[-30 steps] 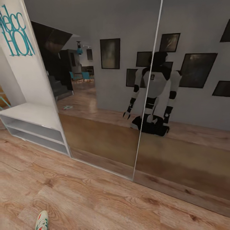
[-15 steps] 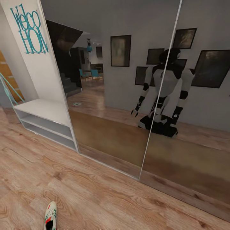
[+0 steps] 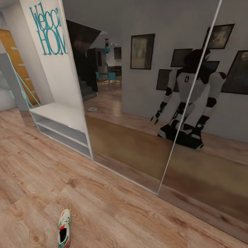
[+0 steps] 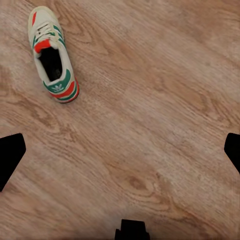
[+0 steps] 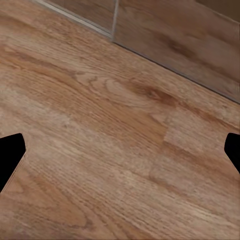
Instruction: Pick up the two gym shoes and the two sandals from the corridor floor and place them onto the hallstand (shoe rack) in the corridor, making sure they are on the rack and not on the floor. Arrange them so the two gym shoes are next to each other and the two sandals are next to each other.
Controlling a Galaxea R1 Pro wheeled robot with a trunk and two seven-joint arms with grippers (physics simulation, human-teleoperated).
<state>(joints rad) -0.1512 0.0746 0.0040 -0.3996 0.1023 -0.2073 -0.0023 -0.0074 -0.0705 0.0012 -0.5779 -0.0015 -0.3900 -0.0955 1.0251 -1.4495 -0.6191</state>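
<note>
One white gym shoe (image 3: 64, 232) with green stripes and red patches lies alone on the wood-plank corridor floor (image 3: 120, 213), near the lower left of the head view. The left wrist view looks down on that gym shoe (image 4: 52, 55); my left gripper (image 4: 120, 152) hangs open above the floor, apart from the shoe, with nothing between its fingers. My right gripper (image 5: 120, 150) is open over bare planks. The low light-grey shoe rack (image 3: 58, 115) stands against the wall at the left, its top and both shelves bare. The other gym shoe and both sandals are out of view.
Tall mirrored sliding doors (image 3: 144, 103) run along the wall right of the rack and reflect my body and framed pictures. A white panel with teal lettering (image 3: 50, 34) rises behind the rack. A teal-framed standing mirror (image 3: 20, 82) and an orange door stand at far left.
The head camera has turned left, so the whole scene has slid right. The rack sits nearer the middle and more of the gym shoe shows. Nothing on the floor has moved.
</note>
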